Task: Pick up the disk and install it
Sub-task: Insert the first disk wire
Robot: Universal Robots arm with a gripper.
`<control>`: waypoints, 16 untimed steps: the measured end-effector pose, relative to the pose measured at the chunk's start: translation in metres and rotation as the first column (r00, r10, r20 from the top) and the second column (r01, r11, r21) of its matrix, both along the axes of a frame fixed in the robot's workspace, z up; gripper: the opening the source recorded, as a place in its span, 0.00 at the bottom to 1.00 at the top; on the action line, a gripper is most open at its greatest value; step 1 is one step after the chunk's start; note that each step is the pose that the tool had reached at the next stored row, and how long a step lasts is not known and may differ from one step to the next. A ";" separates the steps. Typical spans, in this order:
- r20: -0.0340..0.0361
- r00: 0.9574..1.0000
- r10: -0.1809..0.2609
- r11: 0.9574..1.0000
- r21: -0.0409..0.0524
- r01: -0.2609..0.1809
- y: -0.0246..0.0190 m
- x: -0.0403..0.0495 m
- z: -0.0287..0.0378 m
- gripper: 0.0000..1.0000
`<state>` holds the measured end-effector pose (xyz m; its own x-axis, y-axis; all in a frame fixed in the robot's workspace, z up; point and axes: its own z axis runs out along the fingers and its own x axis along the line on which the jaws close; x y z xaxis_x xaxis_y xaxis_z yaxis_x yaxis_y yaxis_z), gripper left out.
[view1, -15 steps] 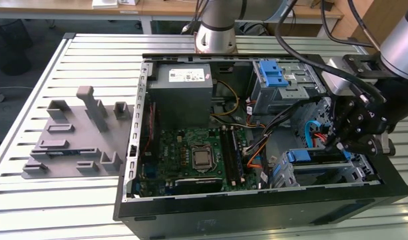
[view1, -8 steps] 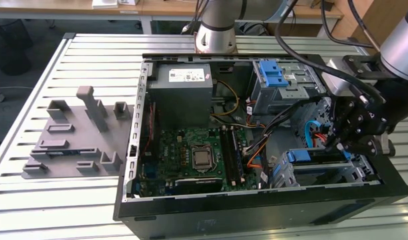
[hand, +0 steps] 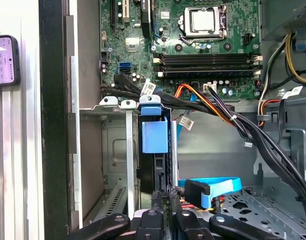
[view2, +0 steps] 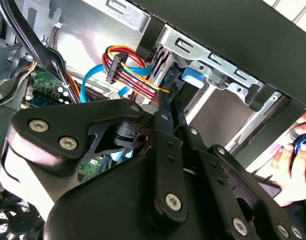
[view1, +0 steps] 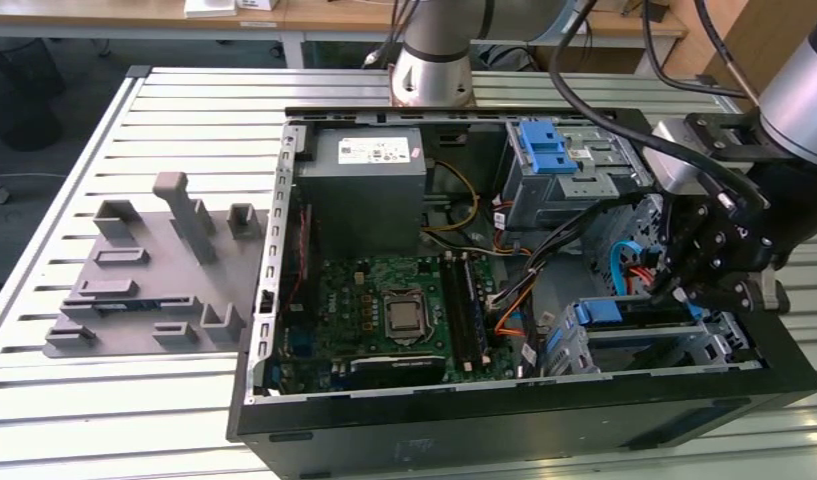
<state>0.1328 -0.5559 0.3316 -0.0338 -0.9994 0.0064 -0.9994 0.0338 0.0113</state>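
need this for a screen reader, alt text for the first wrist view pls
The gripper reaches into an open computer case toward the disk, which stands on edge in a metal drive bay with its blue carrier handle showing. Behind lie the green motherboard and bundled cables.

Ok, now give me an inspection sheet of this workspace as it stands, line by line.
Surface: slatted silver metal table carrying an open black computer case.
Job's things: black disk in its blue plastic carrier stands on edge in the metal drive cage at the case's corner.
Clutter: grey moulded parts fixture beside the case; a dark phone with a lit screen on the table.
Grippers: black gripper is down at the disk's carrier, inside the case.
Cables: flat blue data cable, red-yellow-orange power wires and black leads run near the cage.
Surroundings: a person's hand beyond the case's wall; wooden desks behind.
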 end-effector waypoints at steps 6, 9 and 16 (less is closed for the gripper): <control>0.000 1.000 0.000 1.000 0.000 0.000 -0.0001 0.0000 -0.0021 0.16; 0.000 1.000 0.000 1.000 0.000 0.000 -0.0001 0.0001 -0.0021 0.16; 0.000 1.000 -0.001 1.000 0.000 0.001 0.0000 0.0001 -0.0006 0.24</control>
